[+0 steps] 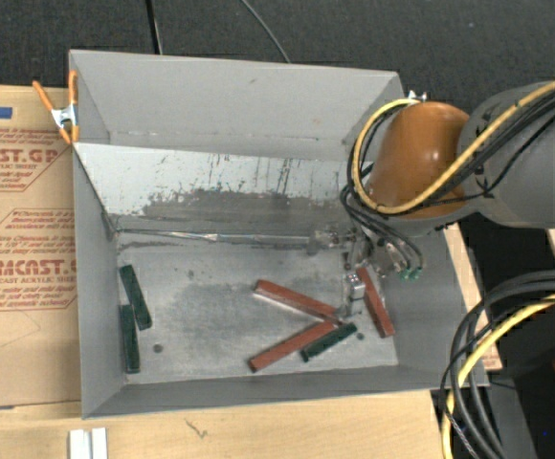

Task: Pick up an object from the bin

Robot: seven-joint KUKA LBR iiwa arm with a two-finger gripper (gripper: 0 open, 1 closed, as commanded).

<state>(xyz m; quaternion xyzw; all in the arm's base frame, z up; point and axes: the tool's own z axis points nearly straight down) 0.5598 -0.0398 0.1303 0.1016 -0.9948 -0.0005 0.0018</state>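
Observation:
My gripper (358, 280) hangs low over the right part of the bin floor, under the arm's orange cover. Just to its right lies a red-brown stick (380, 312), slanting toward the bin's right wall, and the gripper's tip is at that stick's upper end. To the gripper's lower left another red-brown stick (292, 298) lies flat. Below that one, a third red-brown stick (290, 346) and a short dark green stick (330, 342) lie side by side, both slanting.
Two dark green sticks (134, 297) (127, 338) lie by the bin's left wall, far from the gripper. The arm and its cables cover the bin's right rim. The back wall slopes steeply.

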